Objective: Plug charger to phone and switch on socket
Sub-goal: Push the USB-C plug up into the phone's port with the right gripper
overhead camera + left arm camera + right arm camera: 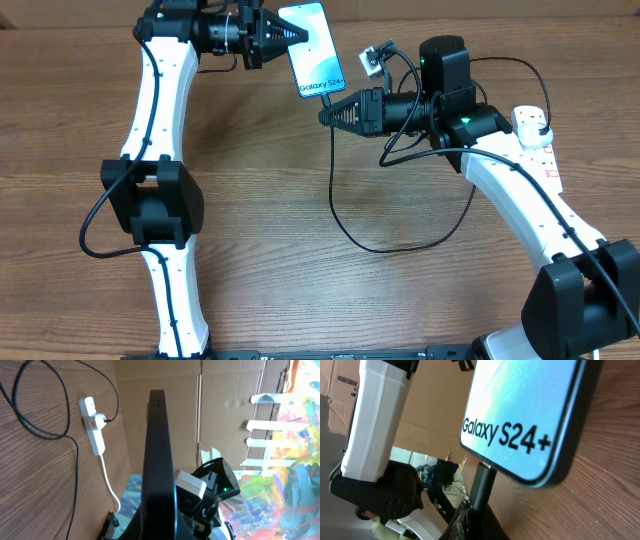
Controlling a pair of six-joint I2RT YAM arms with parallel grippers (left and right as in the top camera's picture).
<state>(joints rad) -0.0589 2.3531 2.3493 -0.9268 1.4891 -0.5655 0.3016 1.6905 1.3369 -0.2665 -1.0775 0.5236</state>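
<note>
overhead: the left tool is clenched on the left edge of the phone, which is tilted with its screen lit. the right tool pinches the charger tip at the phone's lower end. the cable loops over the tabletop towards the socket at the right.
left wrist: the phone shows edge-on, and a white plug sits in the socket.
right wrist: the black tip touches the phone's bottom edge.

Lit phone raised, charger tip seemingly at its port, white socket flat
</note>
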